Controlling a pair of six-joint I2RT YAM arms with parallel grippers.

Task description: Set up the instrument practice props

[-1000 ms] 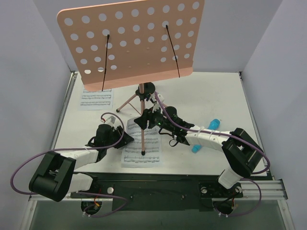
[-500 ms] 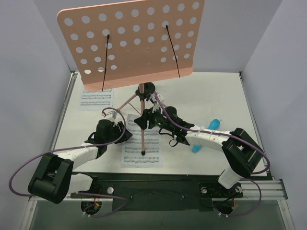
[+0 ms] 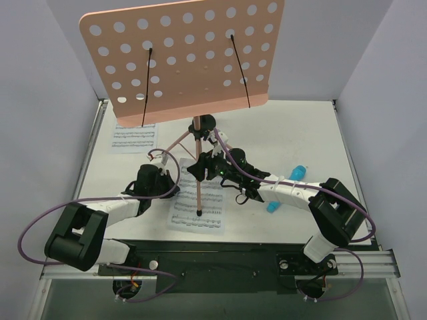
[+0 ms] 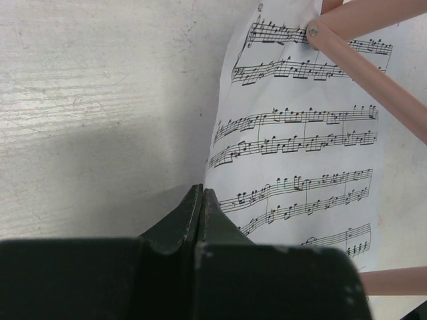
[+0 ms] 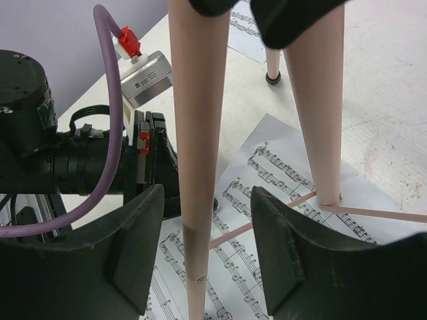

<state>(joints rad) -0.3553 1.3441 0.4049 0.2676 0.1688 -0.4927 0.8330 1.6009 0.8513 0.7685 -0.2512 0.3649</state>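
The pink perforated desk with two black wire page-holders stands on its pink tripod. One sheet-music page lies under the tripod's legs, and another page lies at the back left. My left gripper is shut on the left edge of the near page, which curls up at the jaws. My right gripper is open, its fingers either side of a pink tripod leg with gaps on both sides.
A blue object shows partly from under the right forearm. Grey walls close in the table on the left, back and right. The tripod's thin pink braces cross over the near page.
My left gripper has moved slightly toward the back to the near page's left edge and gone from open to shut there. The right arm and the stand have not moved.
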